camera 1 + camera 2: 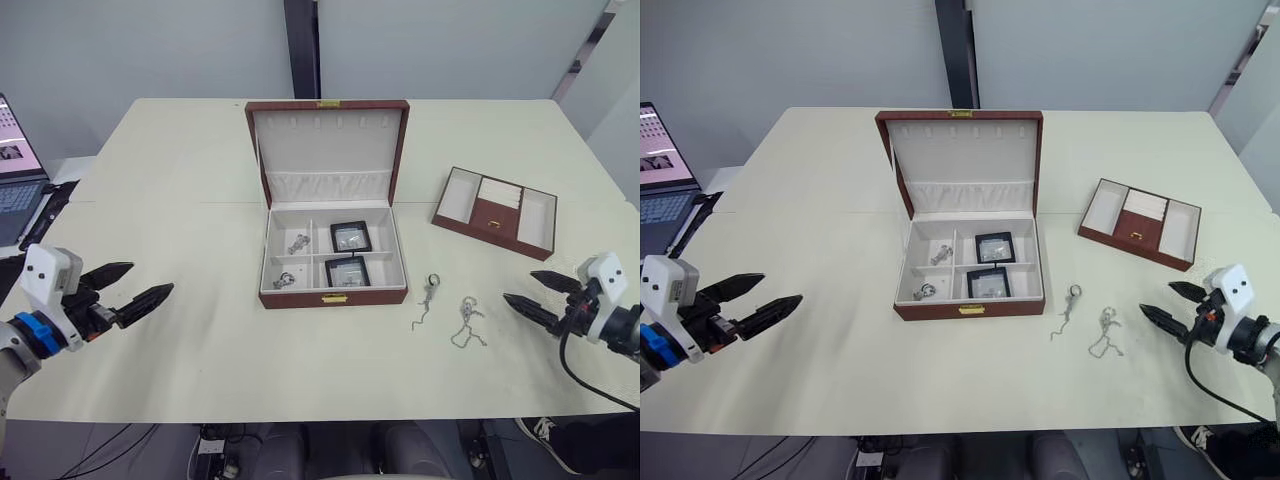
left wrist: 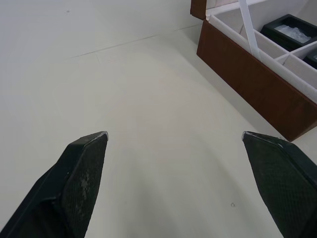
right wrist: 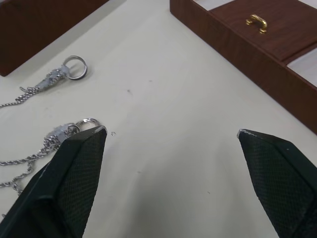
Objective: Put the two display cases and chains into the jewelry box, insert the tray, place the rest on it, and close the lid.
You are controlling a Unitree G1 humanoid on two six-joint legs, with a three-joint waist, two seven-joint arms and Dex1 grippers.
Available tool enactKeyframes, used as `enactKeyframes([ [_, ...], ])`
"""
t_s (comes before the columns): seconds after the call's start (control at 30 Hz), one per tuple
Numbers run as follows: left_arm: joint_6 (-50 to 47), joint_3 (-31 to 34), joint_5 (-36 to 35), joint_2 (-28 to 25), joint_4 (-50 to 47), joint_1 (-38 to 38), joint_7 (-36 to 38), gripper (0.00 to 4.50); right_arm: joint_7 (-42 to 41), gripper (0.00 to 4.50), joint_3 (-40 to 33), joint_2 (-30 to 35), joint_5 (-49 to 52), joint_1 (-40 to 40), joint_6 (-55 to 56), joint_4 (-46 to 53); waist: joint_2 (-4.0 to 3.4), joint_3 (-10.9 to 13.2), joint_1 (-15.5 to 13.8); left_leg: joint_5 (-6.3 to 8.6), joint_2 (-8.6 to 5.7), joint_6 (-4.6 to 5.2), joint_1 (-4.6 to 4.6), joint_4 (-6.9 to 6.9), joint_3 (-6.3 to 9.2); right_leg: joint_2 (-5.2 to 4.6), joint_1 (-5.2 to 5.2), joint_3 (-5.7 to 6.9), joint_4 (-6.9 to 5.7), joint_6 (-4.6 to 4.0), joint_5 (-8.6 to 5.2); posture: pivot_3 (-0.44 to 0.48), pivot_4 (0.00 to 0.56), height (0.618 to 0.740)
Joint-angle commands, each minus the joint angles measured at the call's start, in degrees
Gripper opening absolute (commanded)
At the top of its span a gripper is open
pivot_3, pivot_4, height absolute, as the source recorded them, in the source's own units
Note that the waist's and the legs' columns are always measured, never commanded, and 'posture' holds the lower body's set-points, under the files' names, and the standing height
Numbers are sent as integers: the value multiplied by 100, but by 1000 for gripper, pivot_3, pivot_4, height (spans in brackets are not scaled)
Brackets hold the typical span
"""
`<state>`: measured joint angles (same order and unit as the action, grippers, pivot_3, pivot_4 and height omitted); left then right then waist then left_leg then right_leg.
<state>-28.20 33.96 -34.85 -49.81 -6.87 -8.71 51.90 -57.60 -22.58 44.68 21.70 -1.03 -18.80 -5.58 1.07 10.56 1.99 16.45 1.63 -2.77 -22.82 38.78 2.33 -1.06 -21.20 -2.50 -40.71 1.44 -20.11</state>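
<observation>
While both claws gape wide, laptop point(image 1: 15, 175) sits left, tray point(image 1: 496, 212) right of jewelry box point(image 1: 333, 245).

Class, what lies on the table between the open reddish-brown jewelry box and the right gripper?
Two thin silver chains, seen in the left eye view, between box and right gripper.

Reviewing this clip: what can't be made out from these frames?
- Small silver pieces in the jewelry box's left compartments: too small in the head views to identify.
- Contents of the two display cases: too small.
- Laptop: cut off by the frame edge.
- Tray: cropped in the right wrist view.
</observation>
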Motion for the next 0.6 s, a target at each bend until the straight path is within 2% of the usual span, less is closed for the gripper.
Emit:
enactKeyframes([
  [0.03,141,233,98,-65,60,-52,33,4500,71,4482,-212,168,-3,-18,229,-92,0,0,0,0,1,0,0,0,0,0,0,0,0,0,0,0,150,740],
  [0.6,203,263,111,41,-80,-202,-34,4500,-17,4482,-54,324,33,-295,242,-310,0,0,-9,0,0,0,-2,0,2,-1,1,-2,0,0,0,0,150,740],
])
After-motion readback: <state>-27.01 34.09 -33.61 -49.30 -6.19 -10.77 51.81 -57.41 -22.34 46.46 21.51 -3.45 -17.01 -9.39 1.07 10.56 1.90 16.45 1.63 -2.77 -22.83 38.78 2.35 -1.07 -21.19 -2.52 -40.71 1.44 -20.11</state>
